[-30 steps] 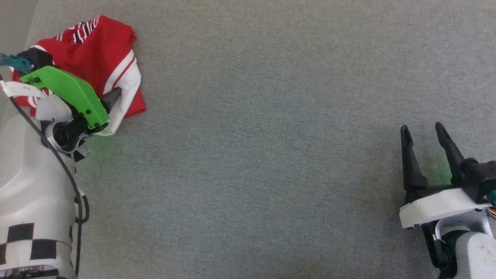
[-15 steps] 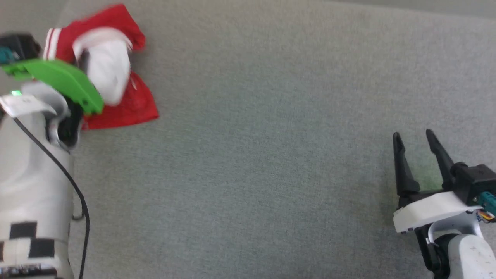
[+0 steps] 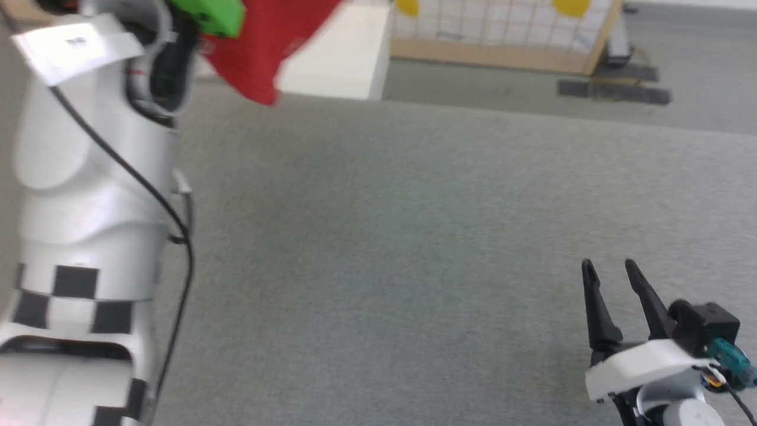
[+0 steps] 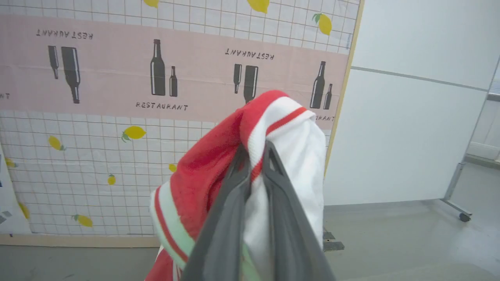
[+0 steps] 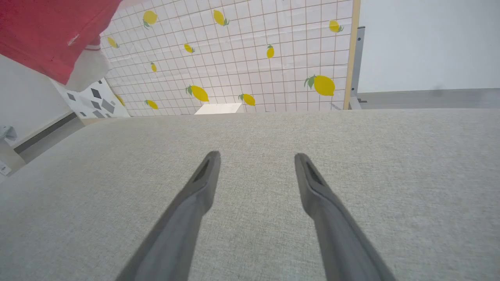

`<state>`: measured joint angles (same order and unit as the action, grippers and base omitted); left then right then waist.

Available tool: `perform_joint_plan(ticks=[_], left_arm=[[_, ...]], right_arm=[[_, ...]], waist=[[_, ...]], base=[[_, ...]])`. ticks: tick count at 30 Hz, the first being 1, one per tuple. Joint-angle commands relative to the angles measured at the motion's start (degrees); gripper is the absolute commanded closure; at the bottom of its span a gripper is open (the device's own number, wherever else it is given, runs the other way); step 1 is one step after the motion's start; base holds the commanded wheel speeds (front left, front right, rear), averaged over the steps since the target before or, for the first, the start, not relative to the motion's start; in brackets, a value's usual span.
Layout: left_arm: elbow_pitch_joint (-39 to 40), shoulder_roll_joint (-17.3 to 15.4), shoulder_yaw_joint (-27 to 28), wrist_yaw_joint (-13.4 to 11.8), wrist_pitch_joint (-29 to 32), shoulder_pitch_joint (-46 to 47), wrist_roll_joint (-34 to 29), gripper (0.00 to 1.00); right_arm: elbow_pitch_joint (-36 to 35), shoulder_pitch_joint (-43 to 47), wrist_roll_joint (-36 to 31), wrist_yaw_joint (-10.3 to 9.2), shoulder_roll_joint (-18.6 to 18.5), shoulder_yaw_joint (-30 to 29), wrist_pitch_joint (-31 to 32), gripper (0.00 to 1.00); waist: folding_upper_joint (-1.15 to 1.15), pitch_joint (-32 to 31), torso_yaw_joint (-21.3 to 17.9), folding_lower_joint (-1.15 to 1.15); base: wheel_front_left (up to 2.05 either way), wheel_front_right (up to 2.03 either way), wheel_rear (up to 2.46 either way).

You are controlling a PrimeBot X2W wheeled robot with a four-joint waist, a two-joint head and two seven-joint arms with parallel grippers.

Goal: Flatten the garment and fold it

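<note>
Left tool (image 4: 256,151): two long, dark, tapered fingers pressed together on a fold of the garment (image 4: 203,175), pinching it where white sleeve fabric with red stripe trim meets the red body. Garment: soft knit, bunched and draped over the fingertips, hanging in the air clear of the bench (image 3: 384,236), up toward its far left side. In the head view, the red cloth shows at the top edge beside a bright green cover (image 3: 213,15) on the left wrist. Left forearm (image 3: 89,148): smooth pale shell bearing black-and-white checker marks, with a thin black cable running along it. Right tool (image 3: 609,264): fingers spread well apart, holding nothing, low over the near right of the bench; not touching the surface. Bench surface: flat, grey, finely woven cloth. Background: a wood-framed panel (image 4: 97,156) printed with a white grid, yellow lemons and a pink band of dark bottle shapes.
</note>
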<state>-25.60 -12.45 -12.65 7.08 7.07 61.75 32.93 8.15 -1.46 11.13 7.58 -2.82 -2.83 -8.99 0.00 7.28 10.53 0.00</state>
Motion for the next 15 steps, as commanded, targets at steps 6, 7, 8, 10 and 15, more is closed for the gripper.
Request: perform_joint_plan(ticks=[6, 7, 8, 10, 15], left_arm=[[0.6, 5.0, -4.7, 0.4, 1.6, -7.6, 4.9, 1.0], [0.5, 5.8, -6.0, 0.4, 2.2, -9.9, 5.7, 1.0], [0.5, 6.4, -7.0, 0.4, 2.4, -11.8, 6.3, 1.0], [0.1, 7.3, -10.0, 0.4, 3.5, -16.3, 7.2, 1.0], [-2.9, 9.0, -17.9, 0.4, 7.7, -26.8, 9.8, 1.0]], right_arm=[[1.0, 2.2, 0.4, -0.09, -0.1, -2.4, -1.0, 0.0], [1.1, 2.5, 0.4, -0.09, -0.1, -2.7, -1.0, 0.0], [1.1, 2.6, 0.4, -0.09, -0.1, -2.9, -1.1, 0.0], [1.0, 2.9, 0.4, -0.09, -0.1, -3.1, -1.0, 0.0], [1.1, 2.9, 0.5, -0.09, -0.1, -3.0, -1.0, 0.0]], waist=[[0.0, -5.1, -6.5, 0.0], [0.0, -5.2, -6.8, 0.0], [0.0, -5.3, -7.2, 0.0], [0.0, -5.3, -7.8, 0.0], [0.0, -5.1, -8.8, 0.0]], base=[[0.0, 0.0, 0.0], [0.0, 0.0, 0.0], [0.0, 0.0, 0.0], [0.0, 0.0, 0.0], [0.0, 0.0, 0.0]])
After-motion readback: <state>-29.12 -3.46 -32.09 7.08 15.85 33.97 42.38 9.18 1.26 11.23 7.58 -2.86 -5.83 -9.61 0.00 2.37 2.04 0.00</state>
